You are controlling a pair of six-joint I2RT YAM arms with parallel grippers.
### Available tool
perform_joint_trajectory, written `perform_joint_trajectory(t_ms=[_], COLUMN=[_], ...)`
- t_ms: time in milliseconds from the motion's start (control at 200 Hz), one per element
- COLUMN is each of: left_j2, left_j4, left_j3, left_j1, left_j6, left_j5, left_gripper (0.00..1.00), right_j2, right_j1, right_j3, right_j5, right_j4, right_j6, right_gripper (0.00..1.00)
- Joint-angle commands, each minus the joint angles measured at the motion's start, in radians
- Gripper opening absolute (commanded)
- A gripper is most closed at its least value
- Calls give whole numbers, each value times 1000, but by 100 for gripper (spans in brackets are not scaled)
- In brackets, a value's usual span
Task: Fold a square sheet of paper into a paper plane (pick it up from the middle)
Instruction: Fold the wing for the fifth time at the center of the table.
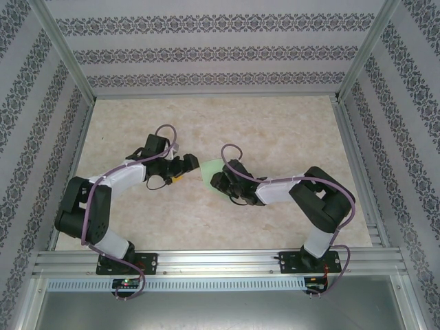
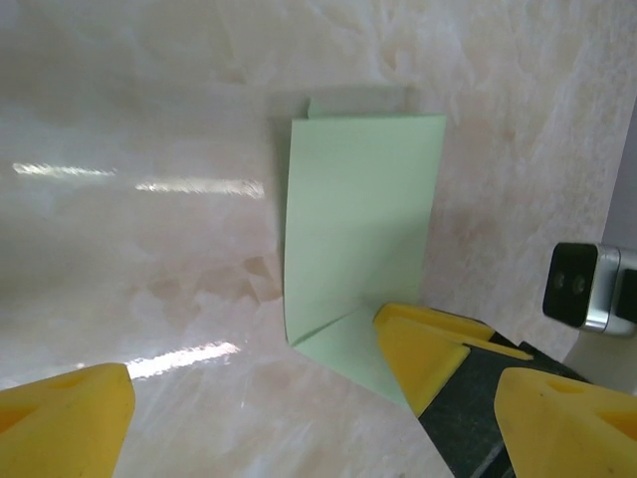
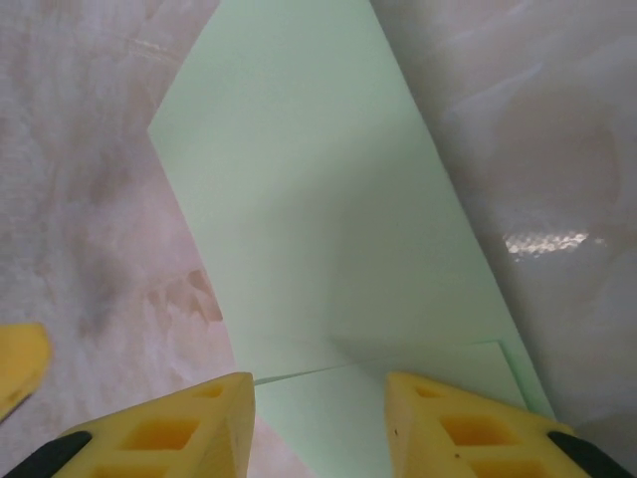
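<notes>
Yellow fingers [image 2: 65,418] of the left claw [image 1: 184,165] stand wide apart just left of the sheet of paper [image 1: 210,172], with nothing held. Sheet lies flat on the table [image 1: 275,124], doubled into an oblong, one corner flap turned in. Right claw [image 3: 318,383] sits over the sheet's right part, jaws partway apart, tips down at that flap, pressing rather than gripping. Judgement: a crease is being set. Recommend firm downward pressure along the fold line, left claw steadying the sheet's left edge — any sideways drag would skew the fold.
</notes>
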Motion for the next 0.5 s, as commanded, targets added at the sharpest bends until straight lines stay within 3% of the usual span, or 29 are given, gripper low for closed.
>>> perform_joint_trajectory(t_ms=[0, 265, 495], left_j2=[19, 64, 126], left_j4=[58, 72, 63], left_j3=[-11, 2, 37], left_j1=[-33, -84, -112], left_j6=[-34, -68, -70], left_j5=[43, 57, 46], left_gripper=[94, 85, 77], right_j2=[29, 51, -54], right_j1=[-28, -72, -76], right_j3=[-70, -149, -109], right_j5=[-60, -143, -138], right_j4=[92, 269, 131], right_j6=[69, 145, 51], right_gripper=[40, 39, 34])
